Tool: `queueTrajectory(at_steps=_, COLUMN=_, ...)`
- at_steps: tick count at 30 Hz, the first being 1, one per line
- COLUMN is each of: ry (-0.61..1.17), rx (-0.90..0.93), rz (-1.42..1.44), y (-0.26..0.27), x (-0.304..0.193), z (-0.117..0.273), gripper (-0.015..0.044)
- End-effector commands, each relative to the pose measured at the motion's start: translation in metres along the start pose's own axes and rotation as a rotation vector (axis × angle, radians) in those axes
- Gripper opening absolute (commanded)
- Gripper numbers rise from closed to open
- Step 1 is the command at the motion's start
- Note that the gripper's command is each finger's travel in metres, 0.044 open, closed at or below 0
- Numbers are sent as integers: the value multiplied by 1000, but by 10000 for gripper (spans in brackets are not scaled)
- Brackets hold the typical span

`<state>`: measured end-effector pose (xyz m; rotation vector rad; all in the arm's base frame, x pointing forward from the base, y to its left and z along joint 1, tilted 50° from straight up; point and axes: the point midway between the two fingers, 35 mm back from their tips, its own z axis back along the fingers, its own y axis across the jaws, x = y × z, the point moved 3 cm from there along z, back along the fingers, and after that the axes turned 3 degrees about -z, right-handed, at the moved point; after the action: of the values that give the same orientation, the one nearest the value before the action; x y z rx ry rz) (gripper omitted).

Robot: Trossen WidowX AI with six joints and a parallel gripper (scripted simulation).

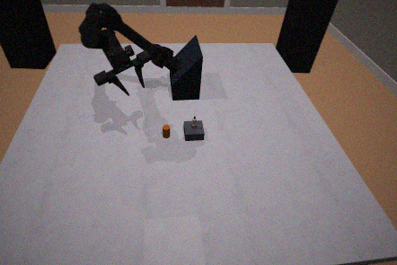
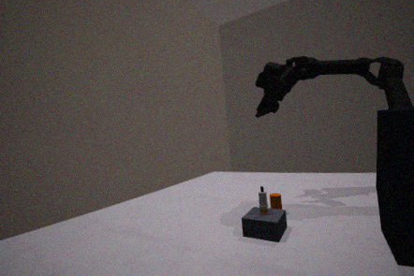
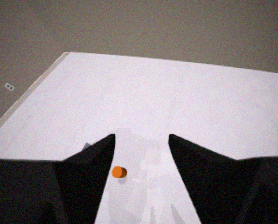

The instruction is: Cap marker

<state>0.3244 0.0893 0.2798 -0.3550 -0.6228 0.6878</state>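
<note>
The approach to the cap [image 1: 166, 131] is the step in hand; no grasp has been made. The arm is reaching out from its dark pedestal [image 1: 186, 70] with the gripper [image 1: 127, 86] hanging high above the table [image 1: 269, 181], well apart from every task object.

The cap is standing upright and loose on the table, just beside the holder block [image 1: 194, 130] and apart from it. The marker [image 2: 262, 199] is standing upright in the holder block with its dark tip exposed, so capping is judged not yet begun.

In the wrist view, the cap [image 3: 119, 172] is showing in the gap between the two dark fingers, close to the left finger's edge and far below it.

The gripper is standing roughly half open, with nothing between the fingers and nothing in contact with them.

The next move calls for the following:
1. Centring the cap in the gap between the fingers.
2. Descending until the fingertips are bracketing the cap's sides.
3. Closing on the cap without tipping it, since it is loose.

The opening appears sufficient for the cap, although the margin cannot be confirmed from this height.
</note>
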Motion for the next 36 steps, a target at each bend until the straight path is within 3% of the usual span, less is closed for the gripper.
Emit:
queueTrajectory(at_steps=1, ry=282, rx=-62, rz=-206, y=28, x=-28, z=-58, gripper=248)
queueTrajectory(at_steps=9, ry=560, rx=-295, rz=-415, y=62, x=-74, z=-112, gripper=248)
queueTrajectory(at_steps=15, ry=661, rx=-515, rz=-496, y=81, x=-106, z=-136, gripper=248)
queueTrajectory(at_steps=26, ry=661, rx=-519, rz=-497, y=79, x=-105, z=-137, gripper=248)
queueTrajectory(at_steps=36, ry=661, rx=-521, rz=-497, y=66, x=-131, z=-163, gripper=248)
